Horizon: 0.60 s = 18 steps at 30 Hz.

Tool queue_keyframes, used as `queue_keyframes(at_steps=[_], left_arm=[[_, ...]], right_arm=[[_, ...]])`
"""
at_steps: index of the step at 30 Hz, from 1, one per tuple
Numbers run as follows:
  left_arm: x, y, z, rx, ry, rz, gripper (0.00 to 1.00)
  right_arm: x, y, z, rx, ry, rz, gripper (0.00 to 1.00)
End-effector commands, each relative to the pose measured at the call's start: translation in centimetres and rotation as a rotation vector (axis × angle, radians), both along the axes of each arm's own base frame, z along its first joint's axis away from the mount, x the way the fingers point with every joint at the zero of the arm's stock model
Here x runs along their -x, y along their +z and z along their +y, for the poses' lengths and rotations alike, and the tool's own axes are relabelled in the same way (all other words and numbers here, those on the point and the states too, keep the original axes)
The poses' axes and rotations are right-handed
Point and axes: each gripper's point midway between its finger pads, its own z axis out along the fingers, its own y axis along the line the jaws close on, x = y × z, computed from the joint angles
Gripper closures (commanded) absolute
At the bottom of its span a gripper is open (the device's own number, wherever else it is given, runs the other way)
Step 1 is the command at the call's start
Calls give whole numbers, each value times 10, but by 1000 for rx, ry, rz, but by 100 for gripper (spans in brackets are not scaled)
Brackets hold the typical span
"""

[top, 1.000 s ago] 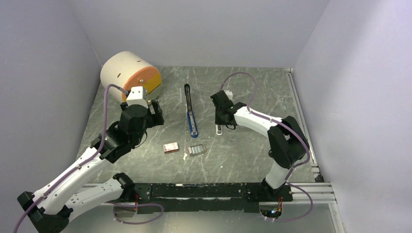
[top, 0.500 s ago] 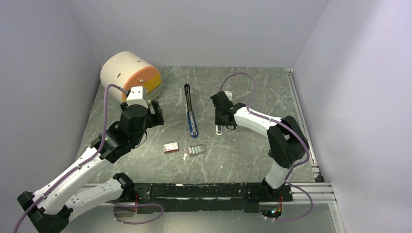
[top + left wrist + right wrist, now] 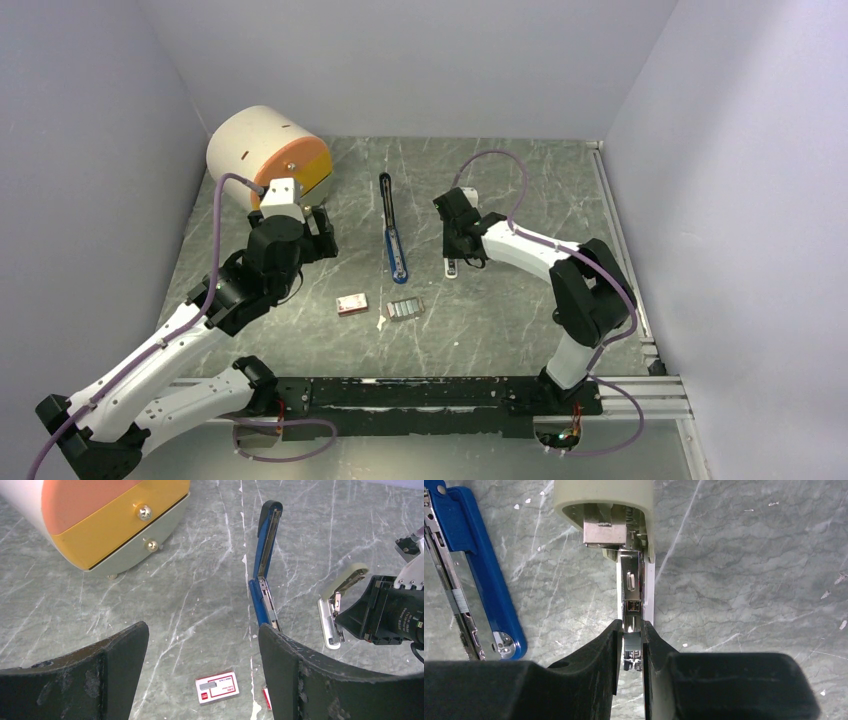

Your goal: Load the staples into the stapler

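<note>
The blue stapler (image 3: 393, 240) lies opened out flat at mid-table, its metal channel (image 3: 266, 587) exposed; it also shows at the left of the right wrist view (image 3: 484, 580). The other staples (image 3: 405, 308), a small silvery block, sit nearer the arms beside the pink-red and white box (image 3: 351, 304) (image 3: 217, 688). My left gripper (image 3: 320, 233) (image 3: 202, 635) hangs open above bare table, left of the stapler, with nothing between its fingers. My right gripper (image 3: 455, 255) (image 3: 631, 630) is shut on a small grey block of staples in the metal channel of an open beige-grey stapler (image 3: 604, 500) (image 3: 340, 587), just right of the blue one.
A round cream drawer unit (image 3: 265, 150) with orange and yellow fronts (image 3: 100, 525) stands at the back left. Walls close in the table on three sides, and a metal rail (image 3: 620, 250) runs along the right edge.
</note>
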Motion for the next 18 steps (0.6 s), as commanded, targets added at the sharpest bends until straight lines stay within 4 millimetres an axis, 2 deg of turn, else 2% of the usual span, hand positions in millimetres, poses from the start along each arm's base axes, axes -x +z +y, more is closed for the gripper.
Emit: queue_keyframes(at_steps=[1,18], left_arm=[[-1,-1,2,0,13,-1,15],[-1,-1,2,1,14,0,15]], right_arm=[[-3,11,0,-16,-3,-35,77],[0,-2,-3,9,-2,-5,77]])
